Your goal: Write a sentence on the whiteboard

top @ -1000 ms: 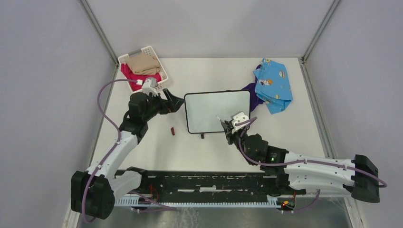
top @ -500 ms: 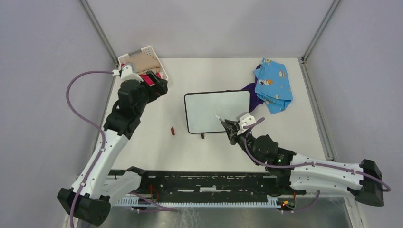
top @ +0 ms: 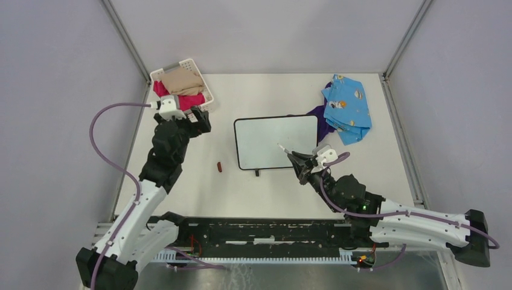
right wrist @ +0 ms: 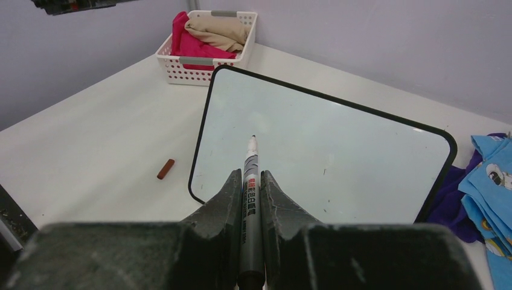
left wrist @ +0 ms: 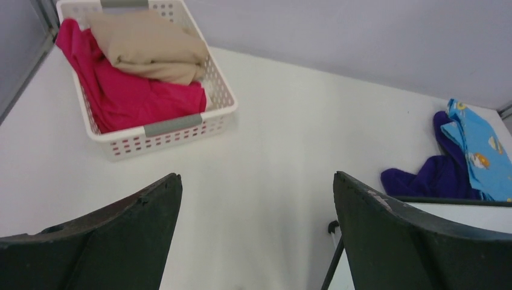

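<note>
**Station status: right tool over the board, left tool moving**

1. Right gripper: the fingers are clamped on a grey marker, which runs forward between them with its tip pointing away from the arm.
2. Whiteboard: it lies at the middle of the table, directly ahead of the right gripper. In the top view the marker tip sits over the board's middle, inside the black frame. The tip does not touch the surface. The right wrist view shows a few small dark specks on the board.
3. Left gripper: the fingers are spread wide with nothing between them (bare table shows in the gap). It hangs left of the board and apart from it, just in front of the white basket.
4. Surroundings:
   - The basket holds tan and pink cloth.
   - A small red-brown piece lies on the table near the board's near left corner.
   - A blue patterned cloth and a purple cloth lie at the board's far right corner, the purple one touching the frame.
</note>
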